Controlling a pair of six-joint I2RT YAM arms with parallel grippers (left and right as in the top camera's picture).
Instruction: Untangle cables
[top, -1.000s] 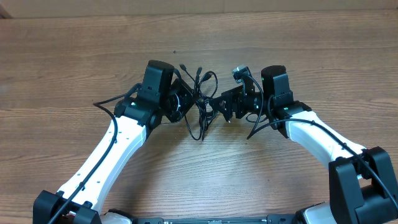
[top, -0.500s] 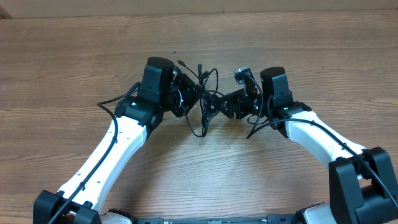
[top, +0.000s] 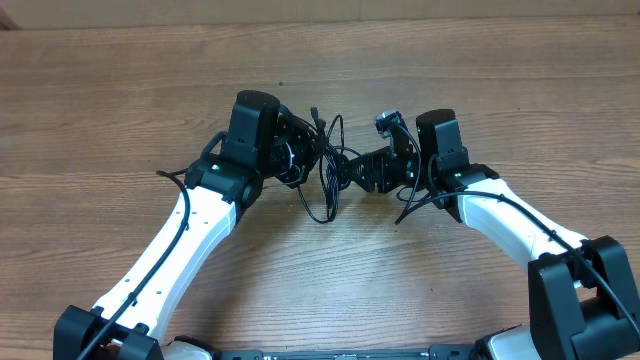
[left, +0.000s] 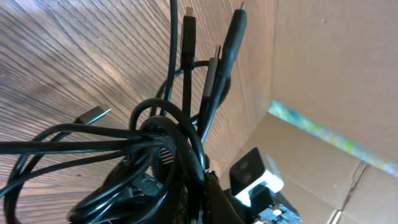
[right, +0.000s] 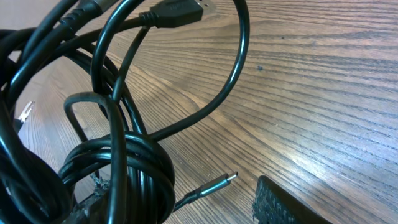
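Note:
The cables (top: 327, 170) are a knotted bunch of thin black cords hanging between my two grippers at the table's middle. My left gripper (top: 306, 158) is shut on the bunch; in the left wrist view the cords (left: 180, 143) rise out of the jaws (left: 205, 190), with slim plug tips (left: 186, 25) pointing away. My right gripper (top: 352, 170) stands open against the bunch from the right. In the right wrist view a tight coil (right: 118, 168) lies against the left finger. A silver plug tip (right: 217, 182) sits in the gap before the right fingertip's pad (right: 283, 205).
The wooden table (top: 120, 80) spreads all round the arms. A cardboard wall (top: 320, 10) runs along the far edge. One cable loop (top: 320, 210) hangs down toward the near side of the table. My right arm's wrist camera (left: 255, 177) is close behind the bunch.
The left gripper has carried the bunch slightly right and away, drawing the loops tighter. The right gripper has stayed beside the bunch, its jaws a little narrower.

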